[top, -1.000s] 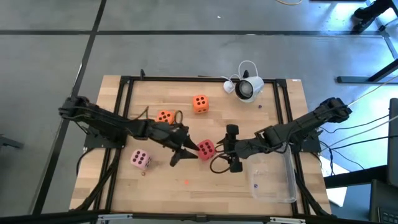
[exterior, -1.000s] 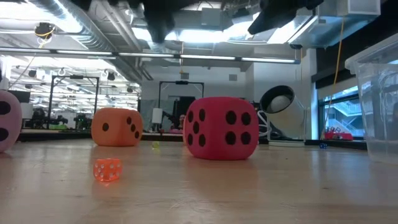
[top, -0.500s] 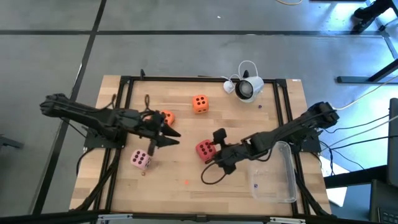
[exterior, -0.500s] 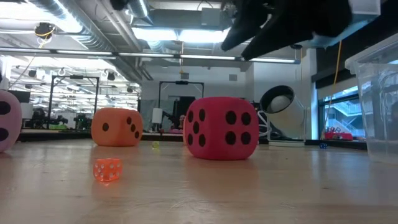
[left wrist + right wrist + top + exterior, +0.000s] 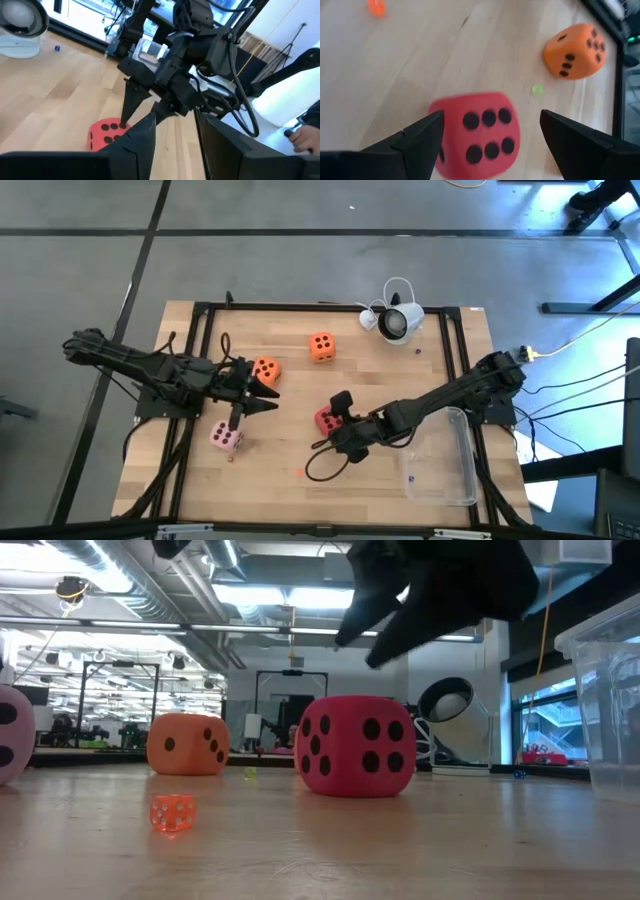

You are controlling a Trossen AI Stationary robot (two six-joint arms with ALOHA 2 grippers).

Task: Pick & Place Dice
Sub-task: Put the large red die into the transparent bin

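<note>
Red die [image 5: 475,135] sits below the right gripper's [image 5: 490,137] spread jaws; closing off-centre could squirt it away. Left gripper [image 5: 262,392], released, waits beside an orange die [image 5: 266,367].

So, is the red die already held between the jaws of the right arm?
No, the red die rests on the table while the open right gripper hovers above it.

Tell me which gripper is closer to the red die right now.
Right. The right gripper hangs open directly over the red die, fingers on either side. The left gripper sits well off, beside an orange die.
</note>
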